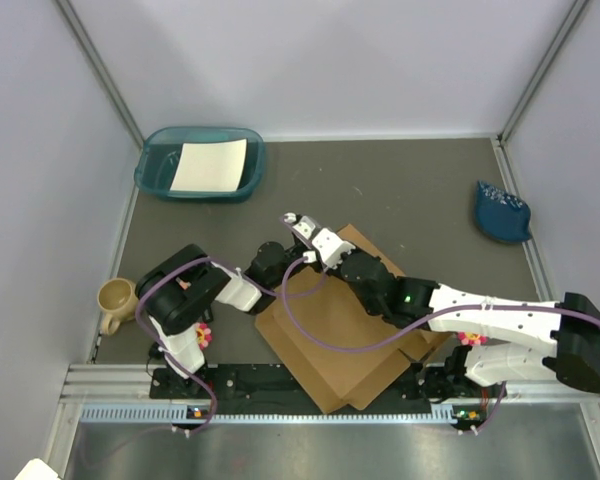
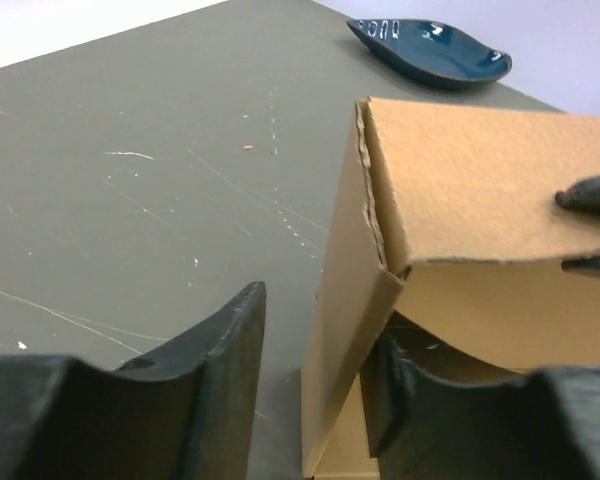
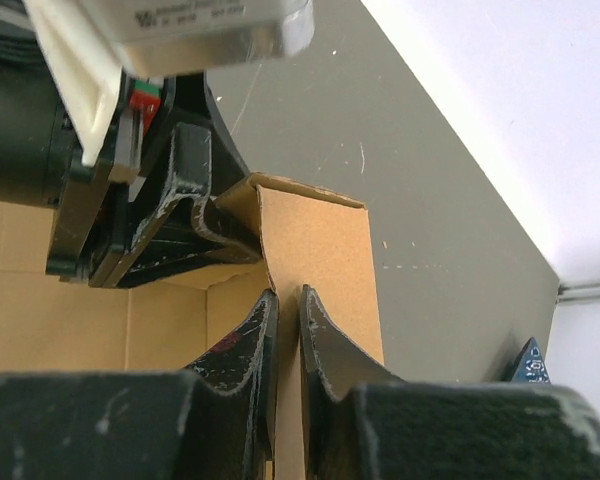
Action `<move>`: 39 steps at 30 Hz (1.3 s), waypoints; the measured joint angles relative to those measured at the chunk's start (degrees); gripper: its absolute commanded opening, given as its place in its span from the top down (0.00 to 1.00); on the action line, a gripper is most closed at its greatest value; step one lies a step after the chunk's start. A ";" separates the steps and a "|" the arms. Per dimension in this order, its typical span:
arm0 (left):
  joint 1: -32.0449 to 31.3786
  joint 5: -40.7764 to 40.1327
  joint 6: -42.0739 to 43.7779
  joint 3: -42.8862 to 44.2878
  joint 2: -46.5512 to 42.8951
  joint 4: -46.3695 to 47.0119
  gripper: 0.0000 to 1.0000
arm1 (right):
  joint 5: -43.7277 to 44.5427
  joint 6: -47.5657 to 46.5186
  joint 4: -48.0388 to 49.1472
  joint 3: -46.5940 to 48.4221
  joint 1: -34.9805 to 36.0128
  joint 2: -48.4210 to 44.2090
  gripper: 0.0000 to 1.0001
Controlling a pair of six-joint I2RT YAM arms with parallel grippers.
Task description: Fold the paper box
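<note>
Right wrist view has the right gripper [image 3: 287, 300] pinched almost closed on a raised wall of the paper box [image 3: 315, 240], with the cardboard edge running down between its two fingers [image 3: 245, 350]. Next to it, the left gripper [image 2: 315, 325] is best seen from its own wrist camera. Its jaws stand partly apart and straddle the upright flap at the same corner. One jaw is right at the cardboard (whether it truly touches I cannot tell), and the other stands clear with bare table showing in the gap, so it has no hold on anything.

Outward from that corner, the overhead camera shows the rest of the box standing open on the table [image 1: 410, 190]. It sits near the arms' bases and between them, partly under the right arm. A blue dish [image 1: 500, 212] and a teal tray [image 1: 155, 178] sit well apart at the far side.

The risk, as I judge it, is that a single pinch holds the corner up. If that pinch slips or drags sideways, the wall could spring flat. If the left jaws close off-centre, they could crease the flap or skew the fold, and a light box may slide under the push
</note>
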 measured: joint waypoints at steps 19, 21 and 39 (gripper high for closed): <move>-1.33 0.68 -0.87 4.94 5.03 2.64 1.00 | 1.09 -0.04 0.17 0.00 -0.09 0.48 0.96; -1.51 0.81 0.50 5.31 5.31 2.73 1.00 | 1.22 -0.02 0.61 0.02 -0.11 0.57 0.96; -2.29 -5.73 -0.46 0.66 -0.52 1.62 0.47 | -0.31 0.00 0.68 0.02 0.35 0.61 0.96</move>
